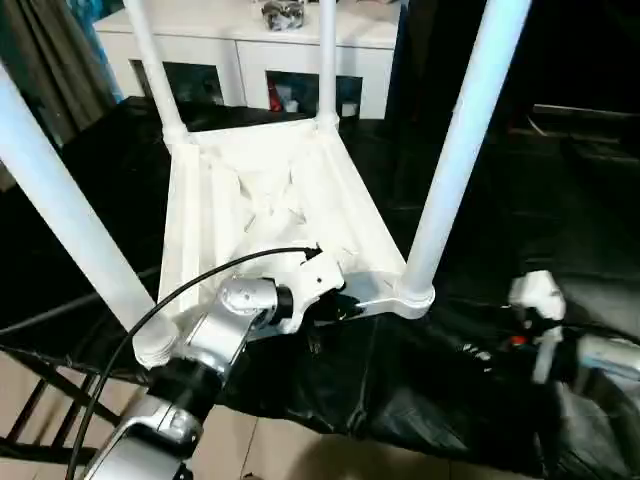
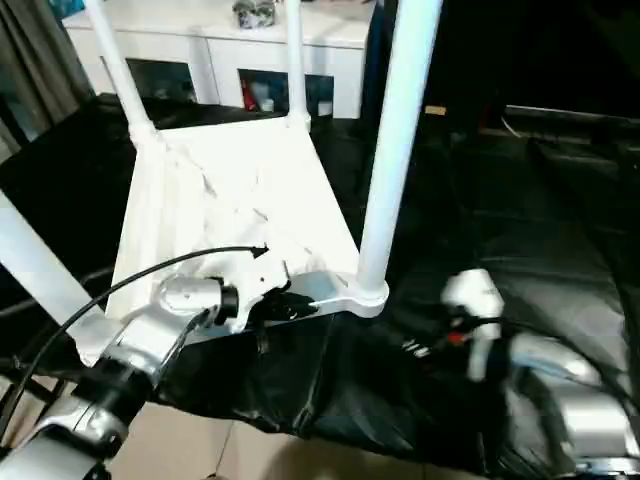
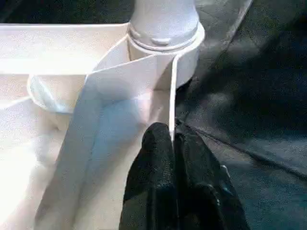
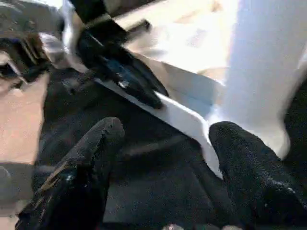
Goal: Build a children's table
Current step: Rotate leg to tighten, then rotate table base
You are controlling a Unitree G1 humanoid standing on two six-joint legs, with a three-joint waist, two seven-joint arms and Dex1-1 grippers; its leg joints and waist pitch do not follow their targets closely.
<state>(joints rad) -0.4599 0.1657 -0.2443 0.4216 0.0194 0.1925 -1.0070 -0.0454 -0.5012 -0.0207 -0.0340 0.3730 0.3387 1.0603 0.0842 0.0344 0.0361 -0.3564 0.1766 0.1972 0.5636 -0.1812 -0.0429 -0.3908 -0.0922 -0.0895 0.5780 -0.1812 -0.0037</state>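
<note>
The children's table lies upside down on a black cloth, its ribbed white tabletop [image 1: 260, 200] facing up. Four white legs stand in the corner sockets, the closest at the near right [image 1: 460, 150] and near left [image 1: 60, 210]. My left gripper [image 1: 340, 303] is shut on the tabletop's thin rim [image 3: 171, 96], just beside the near-right socket [image 3: 165, 38]. My right gripper [image 4: 168, 129] is open with nothing between its fingers. It sits low over the cloth, a little to the right of that same corner, facing the left gripper [image 4: 144, 93] and the near-right leg [image 4: 264, 72].
A white cabinet [image 1: 250, 50] with glass doors stands behind the work. The black cloth [image 1: 500, 200] covers the surface and hangs over its near edge, with tan floor [image 1: 30, 400] below at the left. A black cable [image 1: 150, 310] loops over my left forearm.
</note>
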